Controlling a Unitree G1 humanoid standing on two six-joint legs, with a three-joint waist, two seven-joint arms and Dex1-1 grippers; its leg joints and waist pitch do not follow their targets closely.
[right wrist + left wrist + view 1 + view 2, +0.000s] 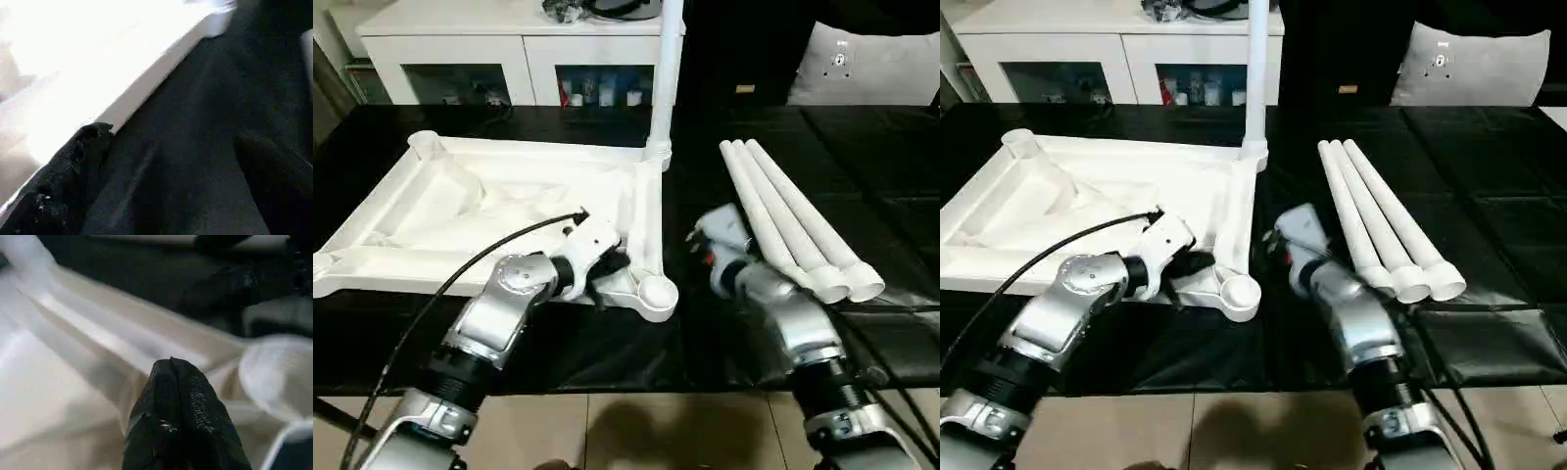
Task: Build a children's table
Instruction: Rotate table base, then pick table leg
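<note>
The white tabletop (651, 211) lies upside down on the black surface, ribbed underside up. One white leg (666, 78) stands upright in its far right corner socket. Three more legs (793, 220) lie side by side to the right. My left gripper (610, 266) is shut with nothing in it, resting over the tabletop's rim just beside the near right corner socket (658, 292); its closed fingertips (171, 367) point at the ribbed rim. My right gripper (697, 240) is open and hangs low over the black surface between the tabletop's right edge and the lying legs, holding nothing.
A white cabinet (509, 59) with glass doors stands along the back. A grey chair back stands at the back right. The black mat (862, 147) covers the work surface, and tiled floor (636, 431) shows at its near edge.
</note>
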